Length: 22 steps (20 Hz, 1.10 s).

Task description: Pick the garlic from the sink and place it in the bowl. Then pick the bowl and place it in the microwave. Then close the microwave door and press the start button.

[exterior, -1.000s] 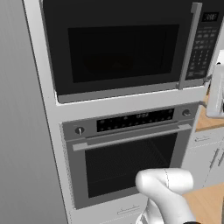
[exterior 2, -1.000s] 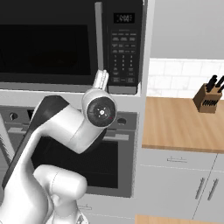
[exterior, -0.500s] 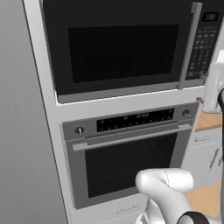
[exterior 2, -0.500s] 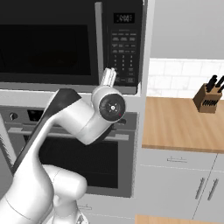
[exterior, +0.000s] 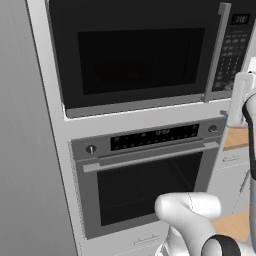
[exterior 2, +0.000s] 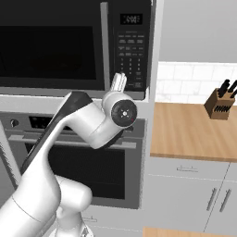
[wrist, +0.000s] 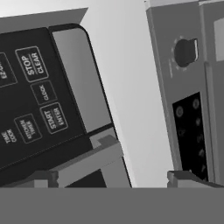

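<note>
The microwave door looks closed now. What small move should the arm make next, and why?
Probably ease the end effector forward and a little toward the START/ENTER key. The microwave door sits shut, and in the hand view the fingertips hover close to the keypad, but the key lies off to one side of them.

microwave keypad (wrist: 39, 105) | STOP CLEAR | CLOCK | START ENTER | KITCHEN TIMER

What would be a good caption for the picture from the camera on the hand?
Close on the microwave's black keypad, START/ENTER button just ahead, oven knob off to the side.
</note>
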Tool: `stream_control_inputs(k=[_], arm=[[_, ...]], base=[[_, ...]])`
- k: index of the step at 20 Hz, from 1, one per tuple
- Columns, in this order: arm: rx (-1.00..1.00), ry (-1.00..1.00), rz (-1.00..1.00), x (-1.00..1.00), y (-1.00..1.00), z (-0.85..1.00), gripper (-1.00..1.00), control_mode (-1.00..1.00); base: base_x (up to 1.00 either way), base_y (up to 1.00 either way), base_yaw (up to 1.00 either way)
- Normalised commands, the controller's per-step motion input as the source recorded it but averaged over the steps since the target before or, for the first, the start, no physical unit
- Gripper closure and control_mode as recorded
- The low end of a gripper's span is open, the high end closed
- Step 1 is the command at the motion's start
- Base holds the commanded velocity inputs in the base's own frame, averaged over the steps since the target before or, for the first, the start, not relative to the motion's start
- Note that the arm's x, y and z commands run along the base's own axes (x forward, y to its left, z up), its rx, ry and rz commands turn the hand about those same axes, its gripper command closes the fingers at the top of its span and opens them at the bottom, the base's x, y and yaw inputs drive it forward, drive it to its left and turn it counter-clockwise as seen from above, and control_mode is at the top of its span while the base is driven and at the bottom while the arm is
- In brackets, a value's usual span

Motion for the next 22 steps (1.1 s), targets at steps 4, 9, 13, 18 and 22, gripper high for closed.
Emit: stream_control_inputs(k=[4,9,13,18,22], arm=[[0.0,-0.03,0.0,0.24,-0.08,-0.01,-1.0,-1.0],[0.0,-0.01,0.0,0.29,-0.03,-0.15,-1.0,-1.0],[0.0,-0.01,0.0,0.36,-0.01,-0.15,-1.0,-1.0],[0.0,-0.03,0.0,0.35,0.0,-0.06,-1.0,-1.0],[0.0,-0.05,0.0,0.33,-0.01,-0.02,-1.0,-1.0]], base=[[0.0,0.0,0.0],[0.0,0.0,0.0],[0.0,0.0,0.0],[0.0,0.0,0.0],[0.0,0.0,0.0]])
